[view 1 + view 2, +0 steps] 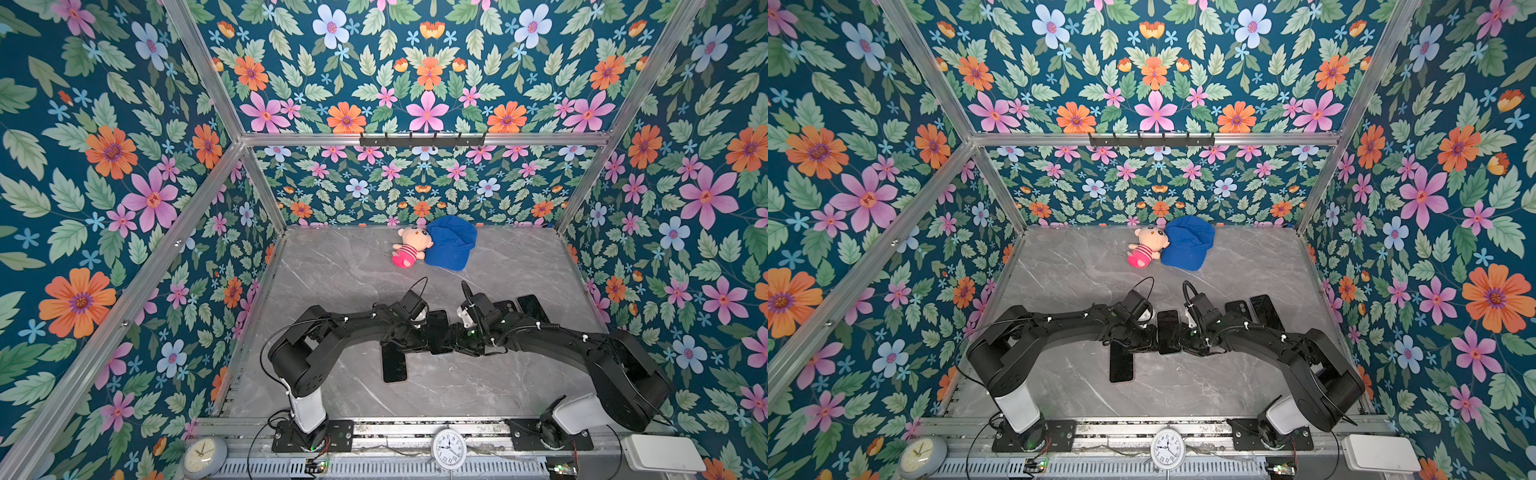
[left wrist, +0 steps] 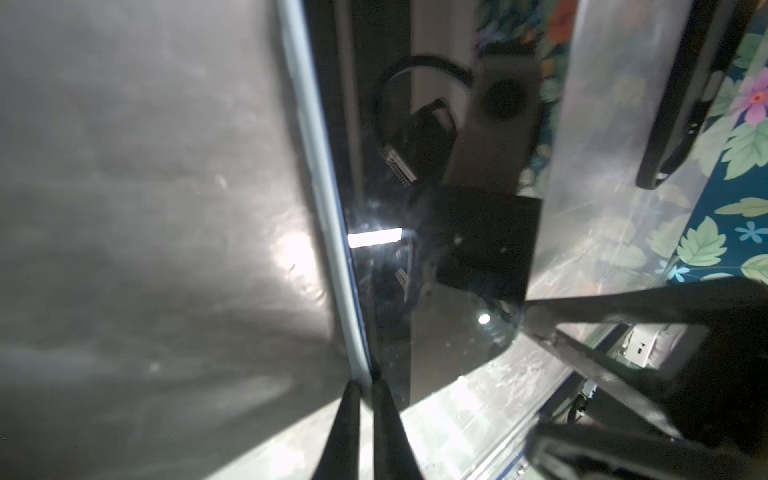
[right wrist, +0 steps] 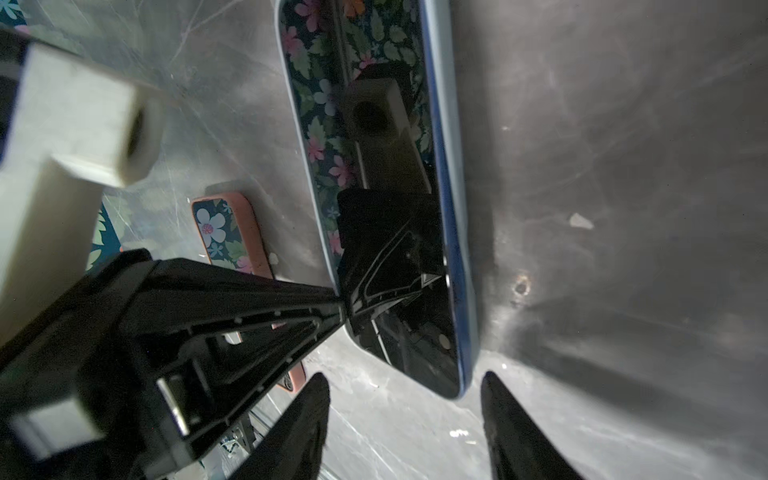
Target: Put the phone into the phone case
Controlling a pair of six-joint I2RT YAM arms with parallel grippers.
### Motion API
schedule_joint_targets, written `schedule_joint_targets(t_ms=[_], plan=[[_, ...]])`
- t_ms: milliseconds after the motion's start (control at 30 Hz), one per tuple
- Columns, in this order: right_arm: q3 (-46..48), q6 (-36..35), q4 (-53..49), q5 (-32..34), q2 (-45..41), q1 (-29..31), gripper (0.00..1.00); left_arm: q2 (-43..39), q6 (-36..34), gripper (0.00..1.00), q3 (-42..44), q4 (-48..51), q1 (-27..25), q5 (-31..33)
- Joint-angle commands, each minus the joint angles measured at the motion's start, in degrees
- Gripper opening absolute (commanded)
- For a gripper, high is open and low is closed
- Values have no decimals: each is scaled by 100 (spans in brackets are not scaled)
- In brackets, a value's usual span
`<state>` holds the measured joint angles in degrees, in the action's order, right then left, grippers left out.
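Observation:
A phone with a blue rim and a dark screen lies mid-table between both arms, in both top views. My left gripper is shut on the phone's pale blue edge, its fingertips pinching the rim. My right gripper is open, and the phone's near corner sits just ahead of its fingertips. The left gripper's finger touches the phone's other side. A black phone case with camera cutouts lies behind the right arm, partly hidden by it.
A pink-rimmed phone lies under the left forearm, and another black phone lies beside the case. A plush doll and a blue cap lie at the back. Two clocks stand at the front rail.

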<state>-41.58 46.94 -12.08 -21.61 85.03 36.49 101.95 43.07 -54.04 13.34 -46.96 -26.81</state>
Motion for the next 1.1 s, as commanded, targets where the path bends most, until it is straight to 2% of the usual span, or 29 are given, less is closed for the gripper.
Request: schedule_joint_targets(t_ms=[0, 200, 333, 500, 733, 967, 1067], plan=[[-73, 44, 44, 63, 70, 70, 58, 97, -158, 10, 78, 623, 20, 516], [-222, -142, -413, 364, 18, 98, 56, -33, -185, 12, -16, 782, 46, 601], [-330, -303, -896, 835, -127, 96, 50, -401, -21, 29, 1, 534, 74, 553], [-446, -343, -945, 813, 69, 96, 40, -462, 362, 41, 302, -440, 168, 24], [-427, -203, -735, 588, 170, 197, 34, -374, 553, 45, 505, -953, 187, -279], [-491, -133, -691, 526, 338, 304, 29, -277, 539, 46, 552, -1036, 187, -372], [-505, -123, -691, 508, 347, 321, 23, -248, 539, 45, 569, -1069, 181, -397]])
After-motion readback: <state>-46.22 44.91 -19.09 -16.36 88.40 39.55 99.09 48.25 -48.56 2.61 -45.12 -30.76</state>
